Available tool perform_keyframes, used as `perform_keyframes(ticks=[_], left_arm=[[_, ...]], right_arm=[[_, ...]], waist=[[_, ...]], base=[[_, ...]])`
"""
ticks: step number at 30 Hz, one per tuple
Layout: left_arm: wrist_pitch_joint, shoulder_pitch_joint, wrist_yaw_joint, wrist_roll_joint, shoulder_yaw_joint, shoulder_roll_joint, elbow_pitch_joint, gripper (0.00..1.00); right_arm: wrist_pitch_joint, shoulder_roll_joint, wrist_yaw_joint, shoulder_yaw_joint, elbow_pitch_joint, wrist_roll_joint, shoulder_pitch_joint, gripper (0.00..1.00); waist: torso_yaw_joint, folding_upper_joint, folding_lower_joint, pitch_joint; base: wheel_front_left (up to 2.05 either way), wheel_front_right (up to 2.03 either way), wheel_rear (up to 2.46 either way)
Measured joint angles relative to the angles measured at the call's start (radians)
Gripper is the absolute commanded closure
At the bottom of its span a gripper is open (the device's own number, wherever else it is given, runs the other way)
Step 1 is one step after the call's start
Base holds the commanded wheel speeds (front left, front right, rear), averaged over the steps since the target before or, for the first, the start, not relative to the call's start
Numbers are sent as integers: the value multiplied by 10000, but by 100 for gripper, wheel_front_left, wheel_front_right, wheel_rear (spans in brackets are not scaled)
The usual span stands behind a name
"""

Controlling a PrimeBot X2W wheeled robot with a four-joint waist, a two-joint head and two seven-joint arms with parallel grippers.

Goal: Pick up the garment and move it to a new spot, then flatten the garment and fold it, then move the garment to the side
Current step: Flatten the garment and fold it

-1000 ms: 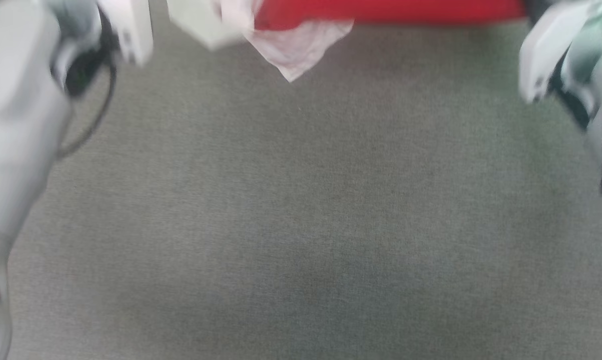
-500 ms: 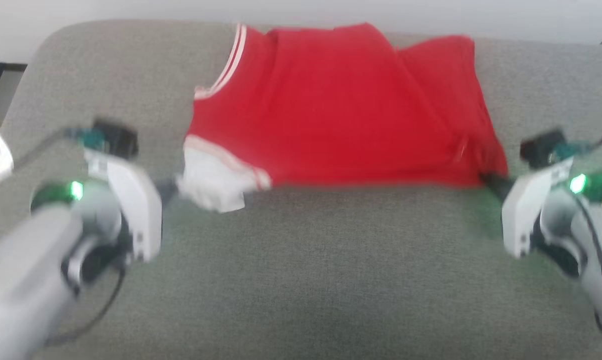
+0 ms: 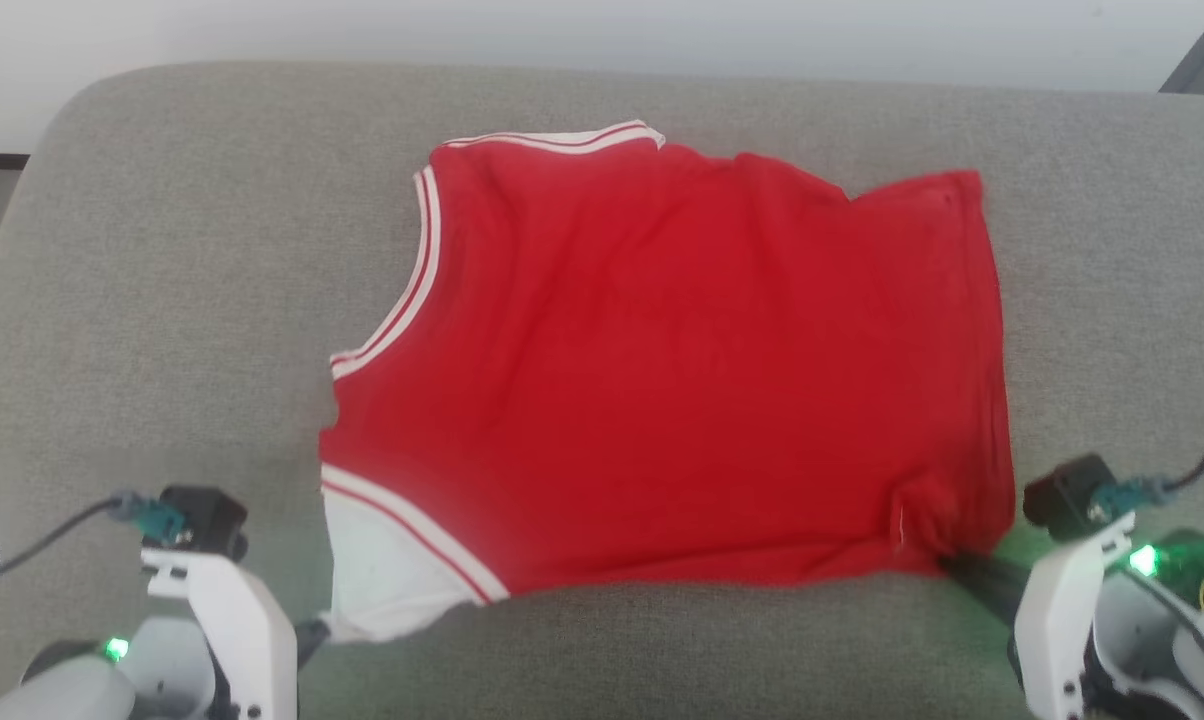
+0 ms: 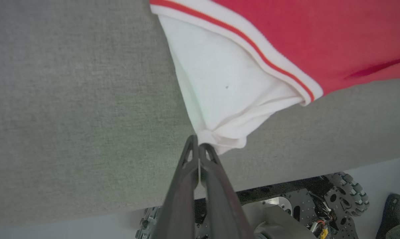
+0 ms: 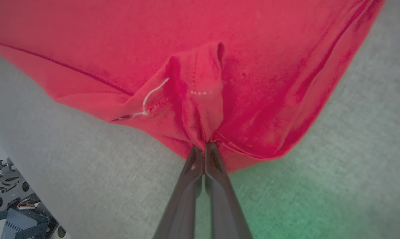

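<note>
Garment (image 3: 662,380) spread wider than before on the cushion (image 3: 162,300). Wrist views give grips: my left jaws pinch its white sleeve (image 4: 226,83), right jaws its bunched red hem (image 5: 200,99).

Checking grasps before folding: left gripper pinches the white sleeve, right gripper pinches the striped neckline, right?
No: the right wrist view shows the right gripper pinching the garment at a red corner; the left gripper does pinch the white sleeve.
</note>
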Motion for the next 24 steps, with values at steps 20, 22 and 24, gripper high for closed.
perform_keyframes(ticks=[20,22,24], left_arm=[[-270,-1934,0,1866,583,830,-830,100],[-96,-2535,-334,2169,545,614,-291,100],[42,-3072,-742,2406,458,274,357,100]], right_arm=[[1367,1131,4,-3214,-1929,-1605,629,100],[1444,1290,4,-3273,-1779,-1871,174,100],[1547,1430,4,-3248,-1522,-2031,-342,100]], waist=[[-246,0,0,352],[-274,0,0,450],[-296,0,0,562]], base=[[0,0,0],[0,0,0],[0,0,0]])
